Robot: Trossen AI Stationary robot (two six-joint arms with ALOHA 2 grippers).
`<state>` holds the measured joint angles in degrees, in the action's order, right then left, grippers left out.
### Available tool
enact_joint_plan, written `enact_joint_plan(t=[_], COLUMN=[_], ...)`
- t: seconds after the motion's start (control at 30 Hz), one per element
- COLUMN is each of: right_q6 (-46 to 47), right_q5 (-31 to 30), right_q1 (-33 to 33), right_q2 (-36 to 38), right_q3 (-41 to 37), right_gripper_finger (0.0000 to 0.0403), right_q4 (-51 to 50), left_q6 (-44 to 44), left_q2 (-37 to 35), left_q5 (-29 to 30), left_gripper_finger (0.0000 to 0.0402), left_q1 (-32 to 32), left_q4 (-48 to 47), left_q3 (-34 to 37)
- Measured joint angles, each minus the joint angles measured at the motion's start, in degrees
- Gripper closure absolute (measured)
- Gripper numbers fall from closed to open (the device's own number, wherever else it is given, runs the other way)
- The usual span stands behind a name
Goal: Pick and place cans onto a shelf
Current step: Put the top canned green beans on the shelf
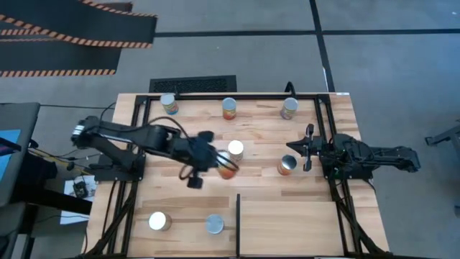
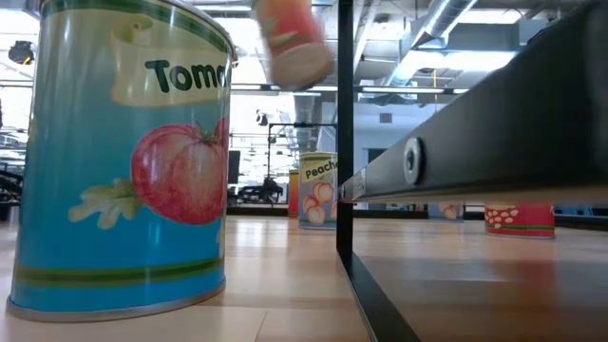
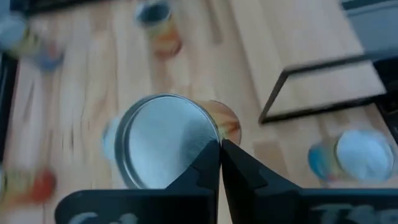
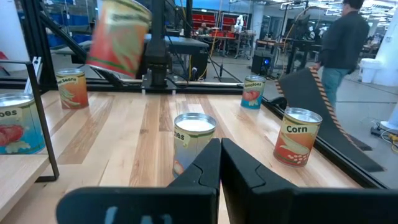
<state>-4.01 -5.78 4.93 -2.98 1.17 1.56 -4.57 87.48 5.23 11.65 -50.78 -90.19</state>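
Observation:
My left gripper point(image 1: 217, 162) is over the table's middle, shut on a red-orange can point(image 1: 228, 170) that is tilted in the air; the can also shows in the low view point(image 2: 291, 38) and the right wrist view point(image 4: 117, 38). A white-topped can point(image 1: 235, 150) stands on its base just beyond it. My right gripper point(image 1: 305, 148) is shut and empty at the right, next to a standing can point(image 1: 287, 165). The shelf point(image 1: 287, 229) lies at the near edge, right of the black divider bar point(image 1: 238, 219). My left gripper's fingertips point(image 3: 214, 152) stand close together at the rim of a silver can top point(image 3: 210, 134), coming at it from above, slanting. Whether one finger is on the top and one on the wall, I cannot tell. The can is lifted clear and tilted.
Three cans stand along the far edge point(image 1: 169, 104), point(image 1: 230, 108), point(image 1: 289, 108). Two cans stand near the front left point(image 1: 159, 221), point(image 1: 214, 224), left of the divider. Black frame tubing point(image 1: 332, 144) runs along both sides. A person point(image 4: 341, 43) stands beyond the table.

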Motion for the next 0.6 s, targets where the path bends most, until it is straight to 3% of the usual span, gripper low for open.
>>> enact_joint_plan(t=[0.13,0.3,0.6], right_q6=[0.0,0.0,0.0], right_q5=[0.0,0.0,0.0], right_q1=[0.0,0.0,0.0], right_q2=[0.0,0.0,0.0], right_q3=[0.0,0.0,0.0], right_gripper_finger=[0.0369,0.0369,0.0369], right_q4=[0.0,0.0,0.0], left_q6=[-5.0,-7.9,-10.9], left_q2=[7.7,15.7,25.9], left_q5=[-0.1,-4.5,-6.4], left_gripper_finger=[0.0401,0.0401,0.0401], left_q1=[1.0,1.5,6.0], left_q4=[-0.1,-1.5,0.4], left_q3=[-9.5,-18.9,-23.8])
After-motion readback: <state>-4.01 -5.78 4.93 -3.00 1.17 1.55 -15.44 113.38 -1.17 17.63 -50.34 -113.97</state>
